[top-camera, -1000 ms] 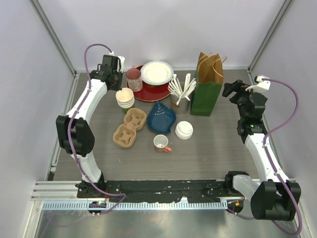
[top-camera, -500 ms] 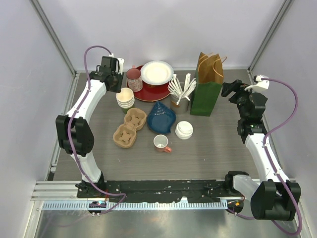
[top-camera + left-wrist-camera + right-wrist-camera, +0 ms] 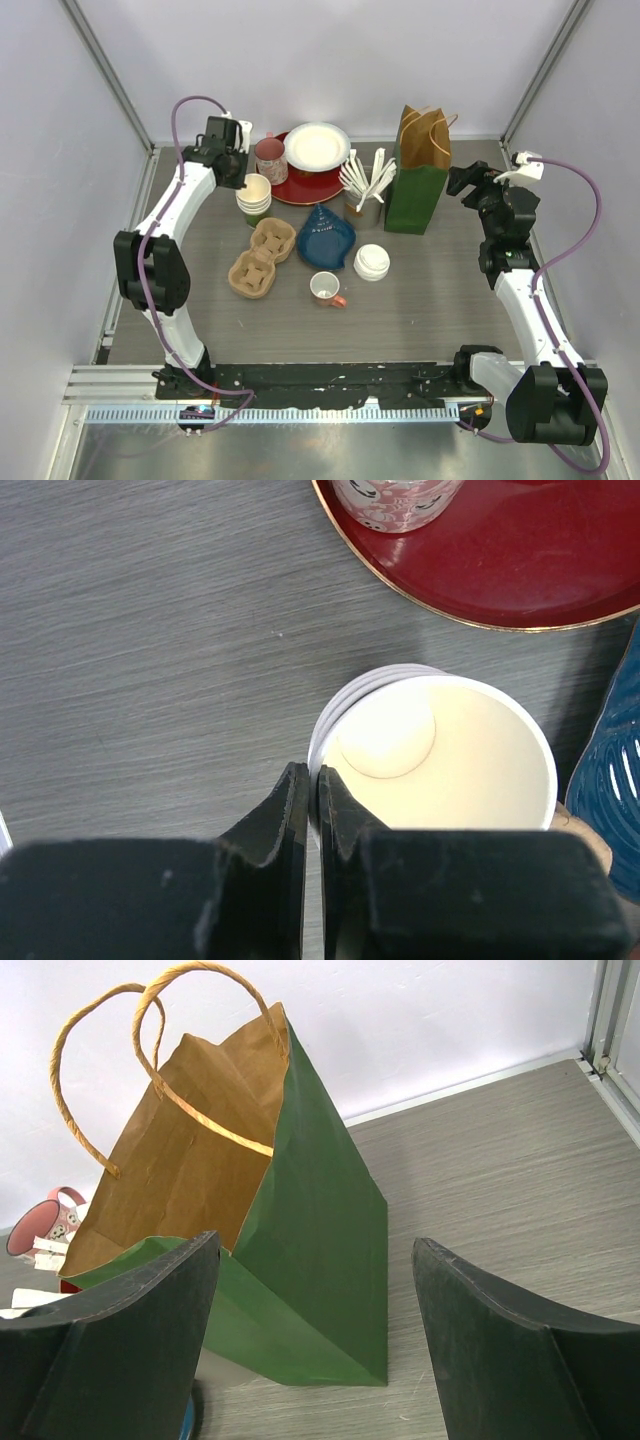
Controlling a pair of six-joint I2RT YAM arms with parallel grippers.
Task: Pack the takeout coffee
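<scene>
Left gripper (image 3: 312, 800) pinches the near rim of the top cup (image 3: 440, 750), jaws nearly together on the paper wall. That cup sits nested on a stack (image 3: 254, 198) just beside the red plate (image 3: 520, 575). White lids (image 3: 371, 262) lie well apart, mid-table. Right gripper (image 3: 315, 1243) stands wide open, empty, facing the green bag (image 3: 320, 1190).

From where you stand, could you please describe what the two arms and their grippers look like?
The left arm and right arm have white shells with black joints, each trailing a looping purple cable. The left gripper and right gripper each have two flat matte-black fingers.
</scene>
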